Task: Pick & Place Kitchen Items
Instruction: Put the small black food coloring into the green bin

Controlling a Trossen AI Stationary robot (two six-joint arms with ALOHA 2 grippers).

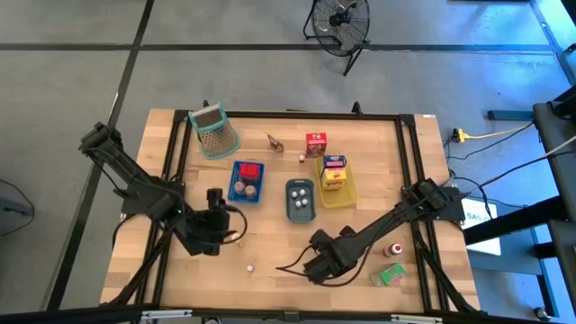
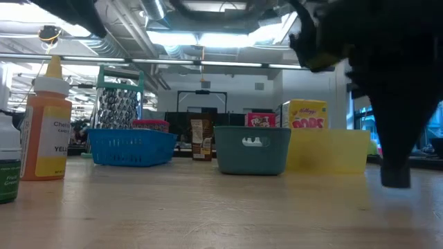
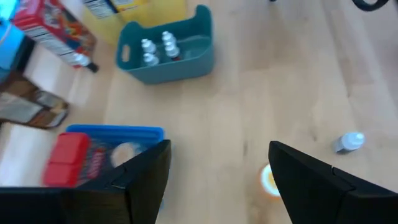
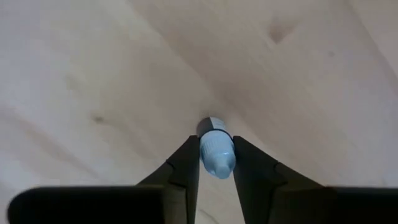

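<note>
Though hidden under the arm from above, right tool (image 4: 216, 163) pinching small pale-capped bottle (image 4: 215, 151); left tool (image 3: 217, 180) wide.

A pale blond wood bench (image 1: 270, 243) carries a bright blue tray (image 1: 246, 181) holding a red carton (image 3: 67, 158). Just beside the blue tray sits a grey-blue tray (image 1: 301, 199), and beyond that a yellow tray (image 1: 340, 191) with a yellow carton (image 1: 335, 175). Near the yellow tray stands a red carton (image 1: 315, 144). A green-rimmed silver mesh grater (image 1: 214, 131) rests behind the blue tray. The dark right hand (image 4: 216, 163) frames a small pale blue-white piece (image 4: 216, 149).
</note>
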